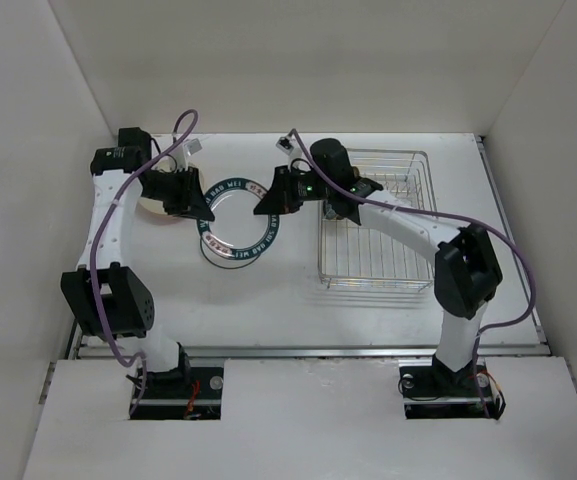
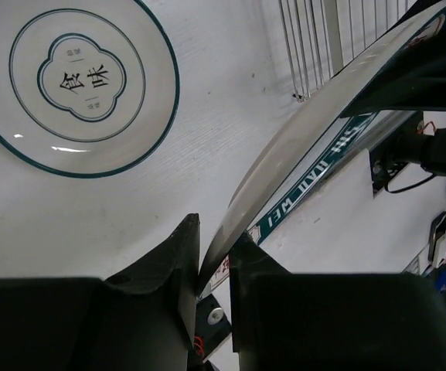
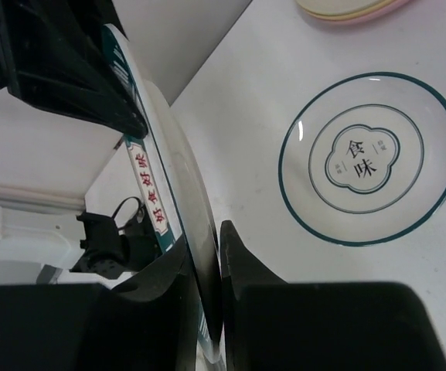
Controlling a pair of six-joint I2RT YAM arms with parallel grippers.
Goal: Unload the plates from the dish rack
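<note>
Cream and pink plates [image 1: 151, 205] sit stacked at the far left of the desk [image 1: 298, 310], partly under the left arm. Just to their right, the left claw [image 1: 198, 200] is pinched shut on the left edge of the teal-rimmed plate [image 1: 240, 215]. That plate hangs above the desk between the two arms and looks tilted in the wrist views. Beneath it a small teal-edged plate [image 2: 76, 81] lies flat on the desk. The right claw [image 1: 270, 195] is clamped on the opposite edge of the held plate, its fingers nearly together with the rim between them. Further right stands the dish rack [image 1: 376, 283]; no plate shows in it from above.

This reads as a handover from right to left. The right claw should let go only once the left grip is firm. It should open fully and back off towards the rack along the plate's own plane, so its fingers do not drag the rim. The left claw grips only the very edge, so the plate will likely sag; it should be carried slowly and kept level.

The small plate directly below leaves plenty of room to lower the held one. The stack close behind the left claw crowds any swing leftwards.
</note>
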